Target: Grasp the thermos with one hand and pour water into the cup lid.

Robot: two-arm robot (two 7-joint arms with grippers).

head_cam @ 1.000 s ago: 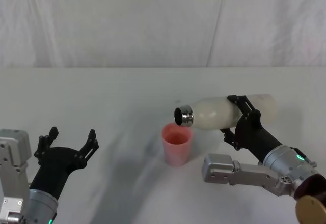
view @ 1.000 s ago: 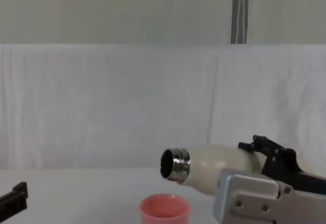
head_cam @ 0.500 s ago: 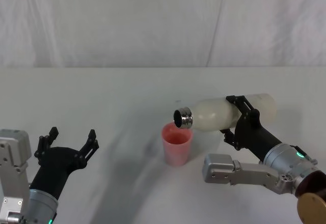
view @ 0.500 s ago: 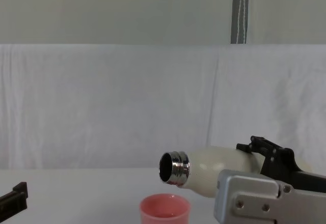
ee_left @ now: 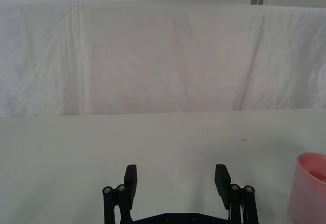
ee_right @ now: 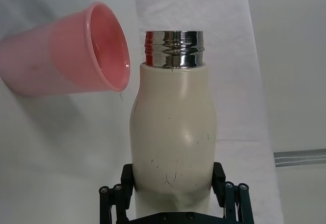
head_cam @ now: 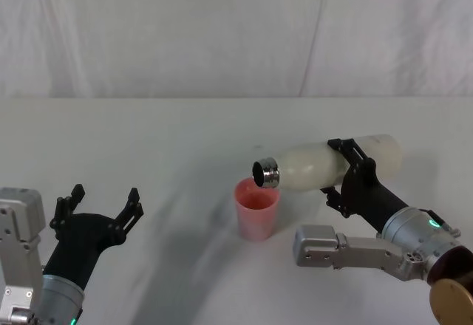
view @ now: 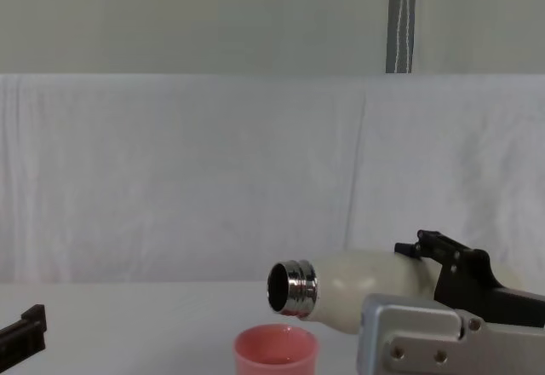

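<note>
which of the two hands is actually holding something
The right hand: it is clamped around the cream bottle, tipped over the pink cup. The left hand is open and holds nothing.

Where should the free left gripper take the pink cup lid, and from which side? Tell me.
Judging by its pose, grip the cup lid across its straight side walls, below the thick rim, coming in level from the robot's left. The thermos, held tilted by the right gripper, hangs its steel neck above the rim. The open left gripper has bare table between.
</note>
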